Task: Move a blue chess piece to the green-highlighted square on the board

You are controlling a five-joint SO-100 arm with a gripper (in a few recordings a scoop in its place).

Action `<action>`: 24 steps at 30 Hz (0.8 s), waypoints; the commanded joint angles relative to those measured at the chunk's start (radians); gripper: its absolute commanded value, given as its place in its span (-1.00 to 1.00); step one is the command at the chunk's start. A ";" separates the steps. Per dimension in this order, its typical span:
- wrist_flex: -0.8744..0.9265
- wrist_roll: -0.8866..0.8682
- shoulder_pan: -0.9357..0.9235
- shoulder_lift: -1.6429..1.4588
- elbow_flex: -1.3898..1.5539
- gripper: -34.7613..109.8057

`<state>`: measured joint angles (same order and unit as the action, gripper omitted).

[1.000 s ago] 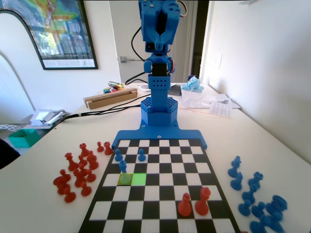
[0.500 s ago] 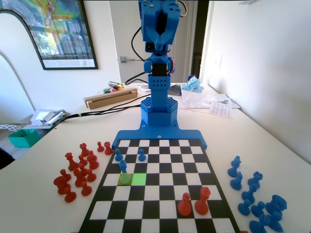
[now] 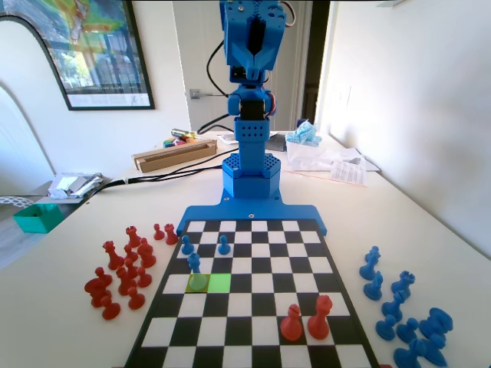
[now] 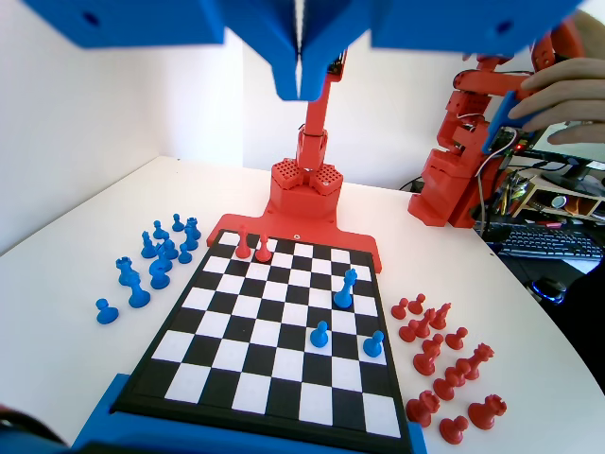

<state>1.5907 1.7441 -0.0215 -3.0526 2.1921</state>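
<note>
Three small blue chess pieces stand on the board [image 3: 253, 307] near the blue arm's end. One taller blue piece [image 3: 194, 263] is on the yellow-olive square [image 3: 198, 282], directly next to the green-highlighted square [image 3: 219, 283], which has nothing on it. The two blue pawns [image 3: 186, 245] [image 3: 223, 244] stand two rows closer to the arm. In the wrist view the same three pieces [image 4: 346, 288] [image 4: 319, 334] [image 4: 374, 343] sit at the board's right. My gripper [image 3: 252, 47] is folded high above the arm's base, far from the pieces. Its jaws [image 4: 301, 90] meet, shut on nothing.
Two red pieces [image 3: 291, 323] [image 3: 320, 317] stand on the board's near end in the fixed view. A cluster of red pieces [image 3: 126, 268] lies on the table at left, a cluster of blue pieces [image 3: 403, 314] at right. Boxes and papers [image 3: 173, 153] sit behind the arm.
</note>
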 commanded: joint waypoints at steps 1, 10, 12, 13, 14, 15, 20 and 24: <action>-0.020 0.008 0.002 -0.005 -0.009 -0.51; -0.020 0.008 0.002 -0.005 -0.009 -0.51; -0.020 0.008 0.005 -0.005 -0.009 -0.51; -0.020 0.006 0.005 -0.005 -0.009 -0.51; -0.017 0.006 0.006 0.002 -0.011 -0.51; -0.015 0.006 0.009 0.011 -0.012 -0.51; -0.020 0.015 0.031 0.081 -0.061 -0.51; -0.048 0.009 0.012 0.218 -0.189 -0.51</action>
<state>1.5708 1.7472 -0.0046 -2.9314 2.1384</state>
